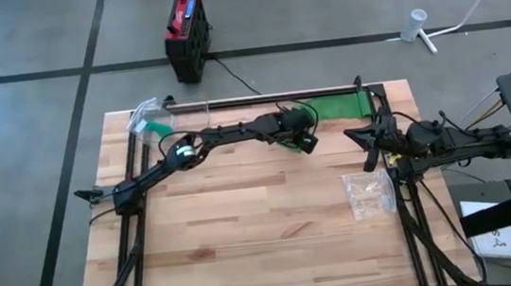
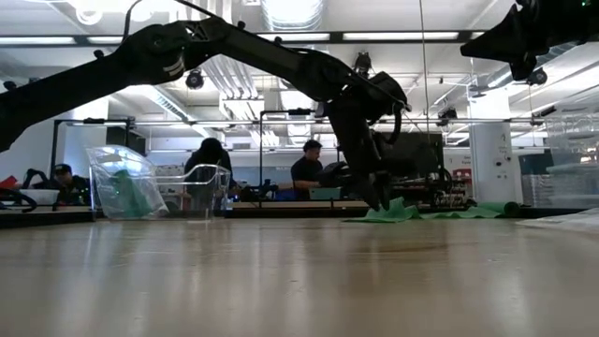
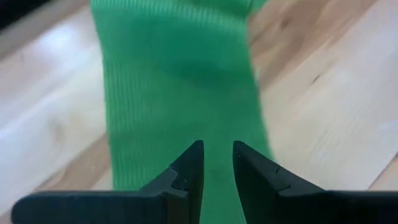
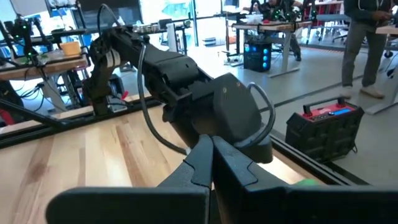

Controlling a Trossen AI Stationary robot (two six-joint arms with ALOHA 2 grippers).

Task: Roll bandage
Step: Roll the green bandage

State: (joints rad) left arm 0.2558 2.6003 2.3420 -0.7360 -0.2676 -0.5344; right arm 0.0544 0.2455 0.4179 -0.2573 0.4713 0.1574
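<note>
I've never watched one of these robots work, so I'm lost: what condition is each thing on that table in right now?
Green bandage: partly unrolled, lying along the table's far edge.
Left gripper: low over the bandage, fingers closed on its end.
Right gripper: shut, empty, raised off the table.
Clear plastic bag: lying crumpled on the table near the right arm.
Clear bag with green contents: resting at the far left corner.

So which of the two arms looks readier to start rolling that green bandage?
The left one, probably: the left gripper already holds the green bandage. The right gripper is shut, off to the side.
</note>
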